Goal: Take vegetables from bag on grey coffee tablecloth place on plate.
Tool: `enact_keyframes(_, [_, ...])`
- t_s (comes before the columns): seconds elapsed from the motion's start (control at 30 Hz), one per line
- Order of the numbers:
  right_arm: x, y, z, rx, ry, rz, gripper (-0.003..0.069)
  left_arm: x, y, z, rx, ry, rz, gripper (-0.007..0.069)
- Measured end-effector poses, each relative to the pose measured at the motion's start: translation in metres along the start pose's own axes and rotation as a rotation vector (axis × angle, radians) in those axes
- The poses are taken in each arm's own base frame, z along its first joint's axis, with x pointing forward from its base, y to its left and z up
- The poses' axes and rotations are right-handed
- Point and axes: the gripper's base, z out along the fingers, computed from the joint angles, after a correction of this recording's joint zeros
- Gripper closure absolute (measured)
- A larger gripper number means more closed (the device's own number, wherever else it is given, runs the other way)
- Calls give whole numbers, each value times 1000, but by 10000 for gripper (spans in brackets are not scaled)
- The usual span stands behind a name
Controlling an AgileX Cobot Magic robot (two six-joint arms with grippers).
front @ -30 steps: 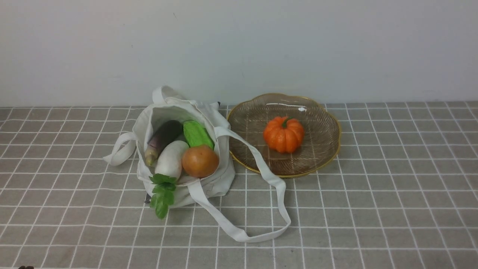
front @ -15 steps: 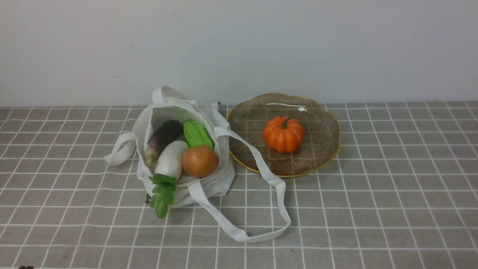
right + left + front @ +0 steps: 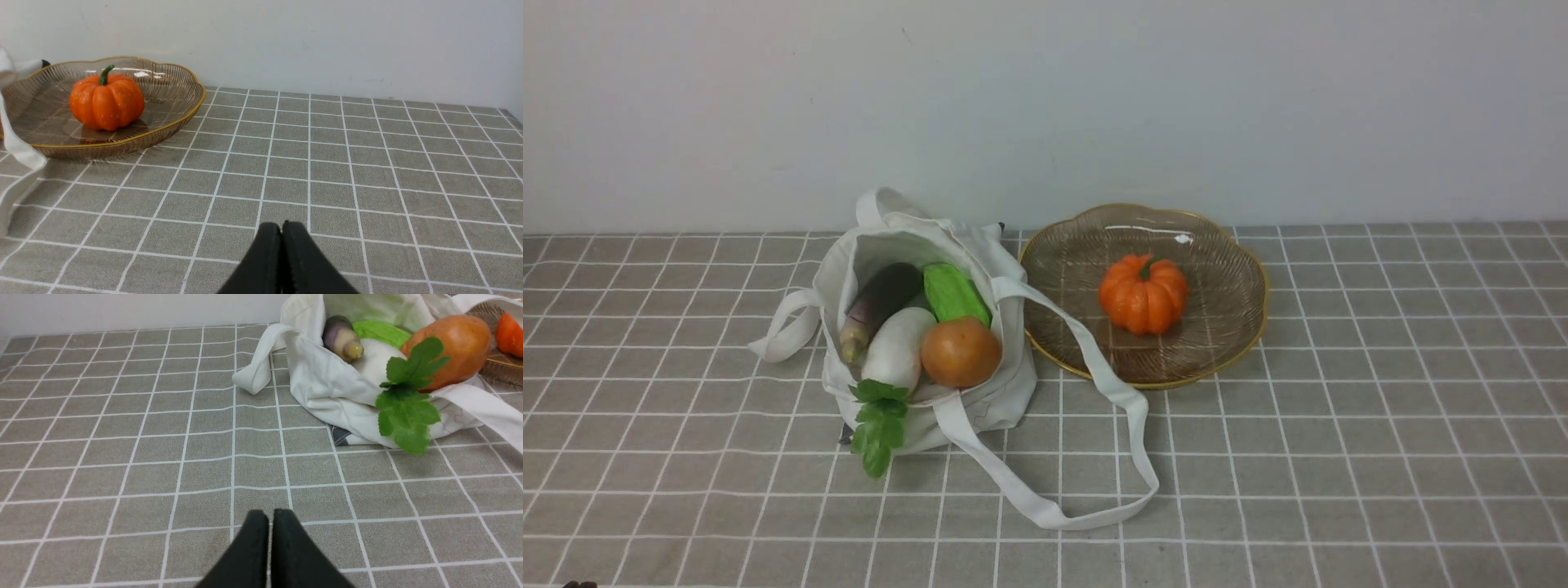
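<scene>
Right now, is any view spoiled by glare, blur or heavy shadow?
Front view: even soft light, slightly hazy, with a small white glint on the plate rim. Left wrist view: sharp on the bag; the left gripper is a featureless dark shape. Right wrist view: reflections streak the plate behind the pumpkin; shadows faint.

One bag (image 3: 915, 327), one plate (image 3: 1233, 327), five vegetables (image 3: 961, 351), two closed claws (image 3: 267, 516).

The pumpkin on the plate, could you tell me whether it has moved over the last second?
No. The pumpkin sits at the same spot against the plate rim in the front view.
</scene>
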Motion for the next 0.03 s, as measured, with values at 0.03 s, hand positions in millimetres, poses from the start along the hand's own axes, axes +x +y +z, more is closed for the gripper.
enact_keyframes(0.03, [0,0,0,0,0,0,673,0,0,0,0,0,0,629])
